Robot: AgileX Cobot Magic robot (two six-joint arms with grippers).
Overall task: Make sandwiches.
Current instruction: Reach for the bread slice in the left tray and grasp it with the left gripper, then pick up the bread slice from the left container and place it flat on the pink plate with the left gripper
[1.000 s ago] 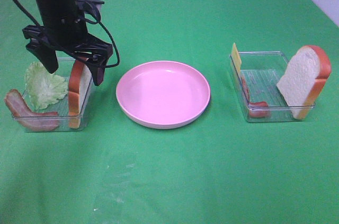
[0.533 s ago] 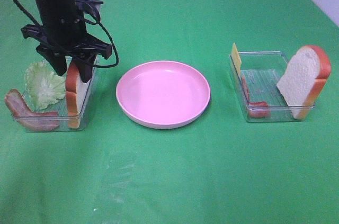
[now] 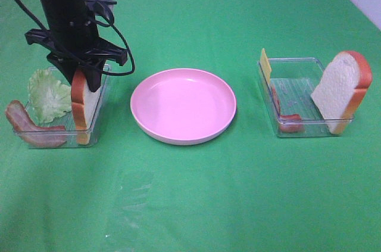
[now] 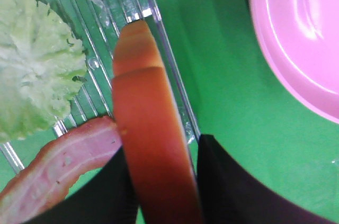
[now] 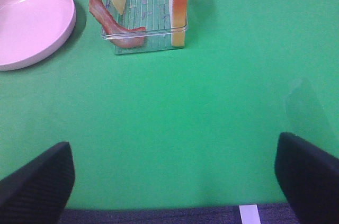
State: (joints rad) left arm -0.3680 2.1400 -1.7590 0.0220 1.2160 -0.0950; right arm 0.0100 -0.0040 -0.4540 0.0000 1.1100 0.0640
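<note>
My left gripper point(image 3: 81, 78) is shut on the top edge of an upright bread slice point(image 3: 83, 108) in the left clear tray point(image 3: 59, 141). In the left wrist view its fingers point(image 4: 225, 181) clamp both sides of the slice's orange-brown crust point(image 4: 151, 128). A lettuce leaf point(image 3: 49, 95) and a bacon strip point(image 3: 31, 130) lie in the same tray. The right tray point(image 3: 297, 66) holds a cheese square point(image 3: 265, 64), a bacon strip point(image 3: 287, 118) and a second bread slice point(image 3: 341, 90). My right gripper point(image 5: 175, 181) is open and empty over bare cloth, away from that tray point(image 5: 143, 23).
A round pink plate point(image 3: 183, 105) sits between the two trays, with nothing on it; it also shows in the left wrist view point(image 4: 296, 38) and the right wrist view point(image 5: 32, 17). Green cloth covers the table.
My left gripper has closed on the top of the bread slice in the left tray. The slice now stands a little straighter. Nothing else moved.
</note>
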